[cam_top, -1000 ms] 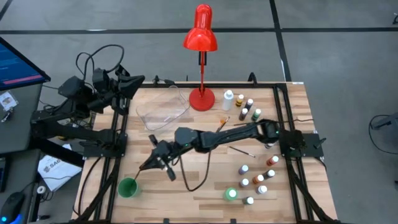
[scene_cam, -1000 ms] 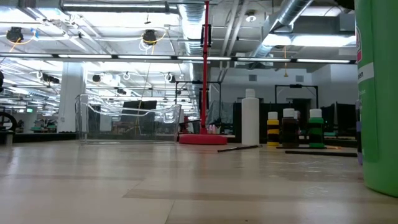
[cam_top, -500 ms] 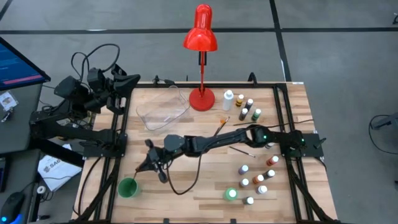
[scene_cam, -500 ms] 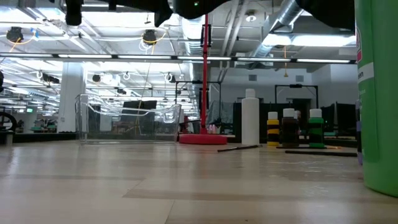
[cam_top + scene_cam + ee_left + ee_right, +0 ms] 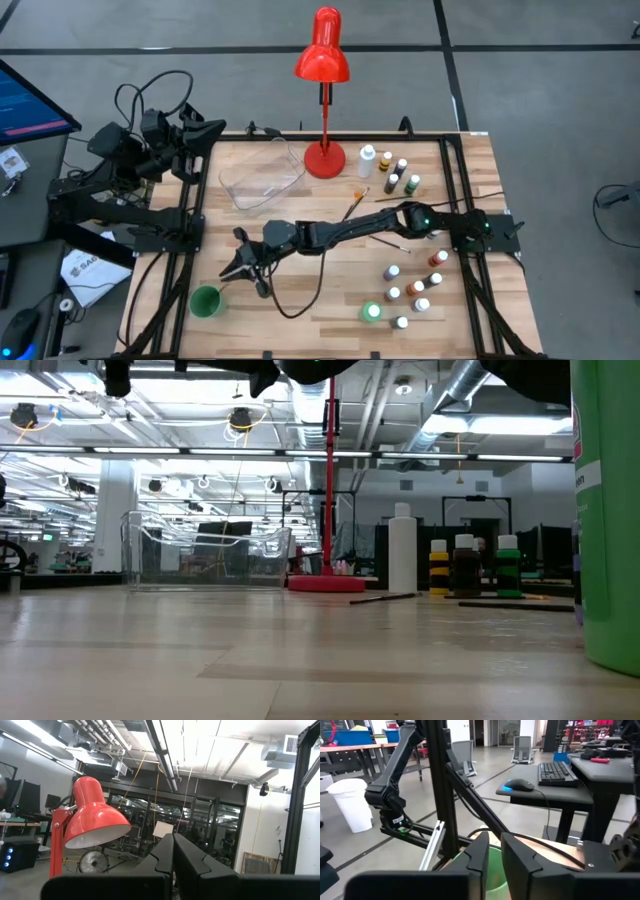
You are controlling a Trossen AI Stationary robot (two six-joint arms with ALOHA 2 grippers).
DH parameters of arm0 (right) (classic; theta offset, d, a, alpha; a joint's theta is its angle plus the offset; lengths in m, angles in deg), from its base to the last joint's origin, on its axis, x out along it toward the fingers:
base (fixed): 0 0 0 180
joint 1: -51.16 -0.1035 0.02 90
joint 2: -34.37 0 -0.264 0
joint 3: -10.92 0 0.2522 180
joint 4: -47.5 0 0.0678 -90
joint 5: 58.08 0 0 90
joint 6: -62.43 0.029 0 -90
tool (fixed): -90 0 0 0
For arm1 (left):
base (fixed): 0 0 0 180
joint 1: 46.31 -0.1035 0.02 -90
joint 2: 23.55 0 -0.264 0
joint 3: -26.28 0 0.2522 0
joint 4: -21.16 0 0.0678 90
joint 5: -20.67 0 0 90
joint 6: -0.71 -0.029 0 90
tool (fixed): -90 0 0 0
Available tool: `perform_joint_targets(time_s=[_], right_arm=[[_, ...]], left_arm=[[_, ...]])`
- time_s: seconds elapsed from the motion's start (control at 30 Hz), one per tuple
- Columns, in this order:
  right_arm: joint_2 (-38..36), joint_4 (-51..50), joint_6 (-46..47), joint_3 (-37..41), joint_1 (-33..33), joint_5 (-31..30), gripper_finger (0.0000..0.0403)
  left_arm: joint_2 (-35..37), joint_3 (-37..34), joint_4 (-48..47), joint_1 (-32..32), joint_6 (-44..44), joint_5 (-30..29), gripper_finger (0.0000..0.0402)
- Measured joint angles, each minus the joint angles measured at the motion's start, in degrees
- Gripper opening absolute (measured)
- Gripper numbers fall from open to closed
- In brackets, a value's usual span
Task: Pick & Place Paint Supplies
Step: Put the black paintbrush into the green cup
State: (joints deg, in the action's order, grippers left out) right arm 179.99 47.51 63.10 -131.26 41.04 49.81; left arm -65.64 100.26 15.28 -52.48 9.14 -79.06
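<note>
The right hand (image 5: pixel 243 268) reaches across the worktop (image 5: pixel 330 300) toward its front-left corner, fingers nearly pressed together and holding a thin paintbrush, just above the green cup (image 5: pixel 206 301). Dropping lower could tip the cup. The paint bottles (image 5: pixel 415 290) cluster front-right, beyond open worktop.

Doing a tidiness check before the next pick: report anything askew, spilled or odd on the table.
Nothing is spilled or damaged. The paint bottles stand upright in two groups, and brushes lie loose mid-table. The right end effector hangs near the green cup; the left end effector waits at the table's edge.
</note>
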Motion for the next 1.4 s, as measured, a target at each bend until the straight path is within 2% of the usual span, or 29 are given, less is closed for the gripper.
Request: perform_joint_targets(time_s=[0.3,0.4,0.5,0.67,0.73,0.87,0.97,1.07,1.2,1.4], right_arm=[[-0.4,-0.5,-0.7,0.0,0.0,0.0,0.0130],[-1.8,-4.3,1.1,-0.1,0.3,0.0,0.0152],[-6.0,-17.4,1.8,0.0,1.1,0.0,0.0165],[-16.5,-51.1,-2.1,-0.3,2.9,-0.2,0.0173],[-20.5,-65.7,-4.1,-0.1,2.8,-0.2,0.0171],[-29.8,-87.7,-3.7,-0.1,2.2,-2.4,0.0162],[-37.1,-96.6,1.9,-0.2,1.1,-6.9,0.0154],[-42.9,-99.1,9.3,-0.2,-1.2,-14.5,0.0149],[-50.0,-102.1,20.5,-0.1,-5.9,-24.0,0.0147],[-58.3,-103.9,35.9,1.9,-16.9,-39.0,0.0146]], left_arm=[[0.0,0.0,0.0,0.0,0.0,0.0,0.0001],[0.1,0.0,-0.7,0.0,0.0,0.5,0.0001],[0.7,0.0,-5.1,0.0,0.0,1.0,0.0001],[1.5,0.0,-17.9,0.0,3.6,1.0,0.0009],[1.1,0.0,-22.8,0.0,4.3,1.0,0.0019],[-1.0,0.0,-32.2,0.4,7.1,1.7,0.0051],[-5.2,0.0,-37.7,2.7,7.3,4.6,0.0086],[-11.6,0.0,-39.3,7.0,6.5,7.2,0.0123],[-20.2,0.0,-39.3,12.7,5.2,6.5,0.0161],[-32.1,0.0,-39.6,17.5,6.9,5.2,0.0176]])
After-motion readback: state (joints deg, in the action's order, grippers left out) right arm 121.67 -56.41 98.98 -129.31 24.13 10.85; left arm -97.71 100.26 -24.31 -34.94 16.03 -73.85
